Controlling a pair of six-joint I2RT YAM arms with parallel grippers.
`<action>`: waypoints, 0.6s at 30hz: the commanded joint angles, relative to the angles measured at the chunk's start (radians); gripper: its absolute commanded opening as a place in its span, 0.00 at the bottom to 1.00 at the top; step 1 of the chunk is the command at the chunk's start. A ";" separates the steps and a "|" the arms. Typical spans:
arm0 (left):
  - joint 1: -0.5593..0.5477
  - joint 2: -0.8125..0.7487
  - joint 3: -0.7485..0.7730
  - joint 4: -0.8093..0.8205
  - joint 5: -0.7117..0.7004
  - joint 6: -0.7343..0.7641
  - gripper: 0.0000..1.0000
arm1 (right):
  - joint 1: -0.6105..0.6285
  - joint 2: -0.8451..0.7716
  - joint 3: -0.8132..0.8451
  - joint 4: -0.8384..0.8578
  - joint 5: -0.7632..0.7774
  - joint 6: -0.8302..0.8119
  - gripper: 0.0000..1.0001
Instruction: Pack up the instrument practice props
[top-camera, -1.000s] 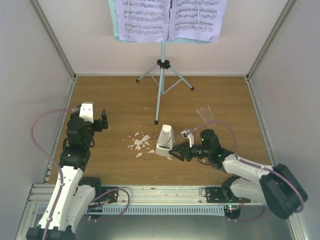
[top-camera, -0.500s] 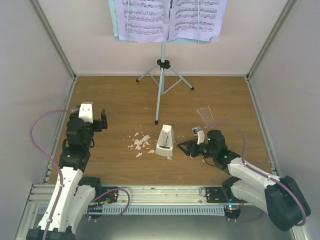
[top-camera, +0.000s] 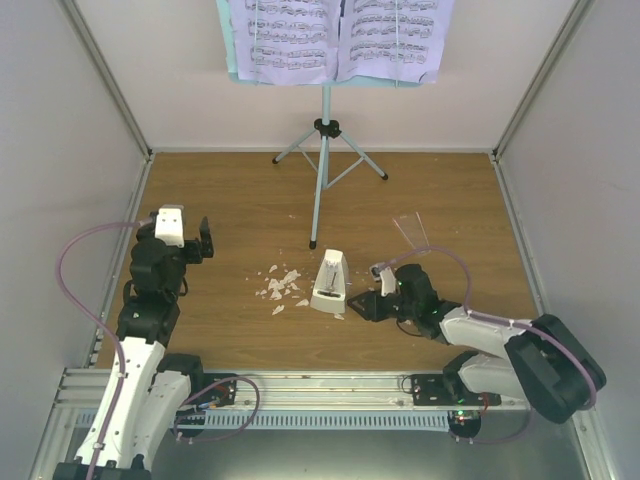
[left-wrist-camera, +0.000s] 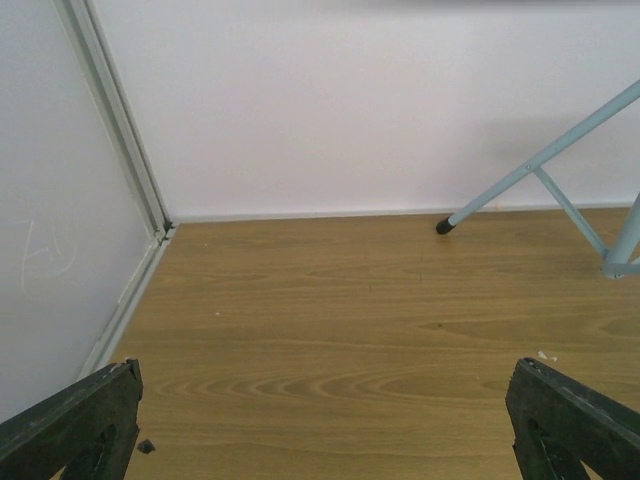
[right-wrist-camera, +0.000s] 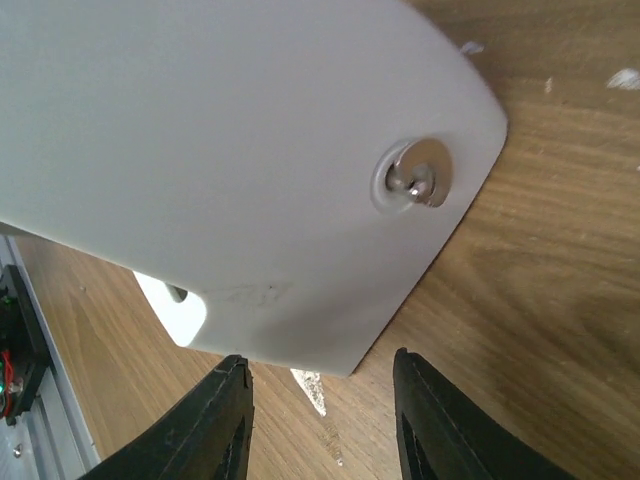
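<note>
The pale blue music stand stands at the back on tripod legs, with two sheet-music pages on its desk. The small white metronome stands mid-table; its flat white side with a metal key fills the right wrist view. My right gripper is open and empty just right of the metronome's base, its fingertips a little short of the white edge. The clear triangular cover lies behind the right arm. My left gripper is open and empty over bare wood at the left, its fingers far apart.
Small white crumbs lie left of the metronome, and one sliver lies between my right fingers. Stand legs show at the far right of the left wrist view. White walls enclose the wooden table on three sides.
My right gripper drew back to the right from the metronome, then came back toward its base with the wrist turned. The left arm has barely shifted. The metronome has not moved.
</note>
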 joint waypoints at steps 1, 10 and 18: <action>-0.006 -0.027 0.009 0.037 -0.023 -0.004 0.99 | 0.056 0.053 0.027 0.076 0.043 0.032 0.40; -0.005 -0.024 0.009 0.036 -0.018 -0.004 0.99 | 0.194 0.151 0.083 0.139 0.079 0.064 0.37; -0.006 -0.013 0.001 0.045 -0.017 -0.010 0.99 | 0.217 0.012 0.051 0.011 0.186 0.017 0.51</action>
